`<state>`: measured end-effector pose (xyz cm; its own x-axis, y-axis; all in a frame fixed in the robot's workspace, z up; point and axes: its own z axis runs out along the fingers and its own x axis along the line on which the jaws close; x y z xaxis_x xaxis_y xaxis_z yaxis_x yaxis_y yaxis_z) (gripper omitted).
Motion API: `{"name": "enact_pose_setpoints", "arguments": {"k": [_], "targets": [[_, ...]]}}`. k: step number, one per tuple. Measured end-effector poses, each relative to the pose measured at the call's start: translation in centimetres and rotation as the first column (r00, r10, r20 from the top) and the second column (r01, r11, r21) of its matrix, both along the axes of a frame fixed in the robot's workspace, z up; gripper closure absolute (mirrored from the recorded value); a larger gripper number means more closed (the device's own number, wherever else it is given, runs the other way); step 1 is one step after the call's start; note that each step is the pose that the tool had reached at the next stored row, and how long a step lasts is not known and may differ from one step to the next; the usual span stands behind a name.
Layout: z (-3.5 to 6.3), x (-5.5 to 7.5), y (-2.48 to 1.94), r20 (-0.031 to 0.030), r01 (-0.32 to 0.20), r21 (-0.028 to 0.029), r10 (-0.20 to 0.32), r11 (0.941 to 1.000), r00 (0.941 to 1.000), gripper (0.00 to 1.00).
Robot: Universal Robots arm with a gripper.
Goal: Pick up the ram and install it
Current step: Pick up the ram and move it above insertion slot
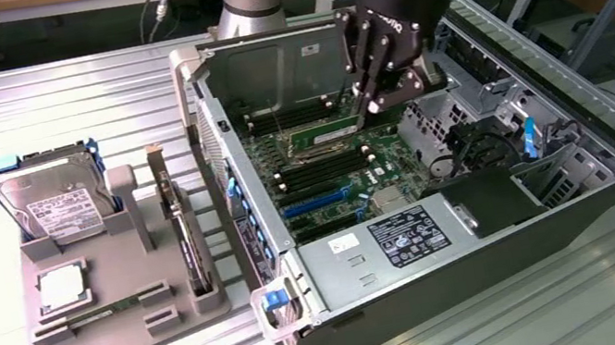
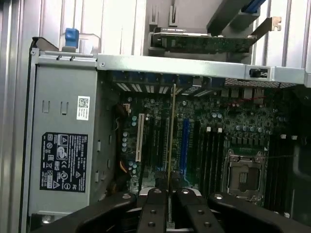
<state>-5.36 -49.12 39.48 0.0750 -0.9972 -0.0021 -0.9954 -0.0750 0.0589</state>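
Note:
The ram [image 1: 319,130] is a thin green stick held inside the open computer case [image 1: 245,230], a little above the motherboard [image 1: 339,172]. My black gripper [image 1: 378,104] comes down from above and is shut on one end of it. In the wrist view the ram [image 2: 172,136] shows edge-on as a thin line running away from my gripper [image 2: 169,196], pinched between the two fingers [image 2: 154,206]. It hangs over the board between the white slot [image 2: 141,138] and the blue slot [image 2: 184,145]. The black memory slots [image 2: 209,150] lie further to one side.
A grey holder tray [image 1: 121,330] at the exterior view's left carries a hard drive [image 1: 56,200], a silver-topped processor chip [image 1: 61,287] and an upright expansion card [image 1: 178,222]. The power supply [image 1: 406,236] and drive cages [image 1: 529,154] crowd the case. A processor socket [image 2: 243,170] sits beside the memory slots.

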Motion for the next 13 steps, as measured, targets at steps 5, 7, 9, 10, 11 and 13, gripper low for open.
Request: {"name": "enact_pose_setpoints", "arguments": {"k": [5, 7, 9, 10, 11, 13], "targets": [[0.00, 4.1, 0.05, -0.0012, 0.000, -0.0001, 0.000, 1.0000, 1.0000, 0.87], [0.00, 4.9, 0.06, -0.0022, 0.000, -0.0001, 0.000, 1.0000, 1.0000, 0.87], [-0.01, 4.9, 0.91, -0.0022, 0.000, 0.0001, 0.000, 1.0000, 1.0000, 0.87], [-0.01, 4.9, 1.85, -0.0022, 0.000, -0.0001, 0.000, 1.0000, 1.0000, 0.87], [-0.03, 4.9, 2.97, -0.0022, 0.000, -0.0001, 0.000, 1.0000, 1.0000, 0.87], [-0.09, 4.9, 4.75, -0.0022, 0.000, 0.0000, 0.000, 1.0000, 1.0000, 0.87]]}}
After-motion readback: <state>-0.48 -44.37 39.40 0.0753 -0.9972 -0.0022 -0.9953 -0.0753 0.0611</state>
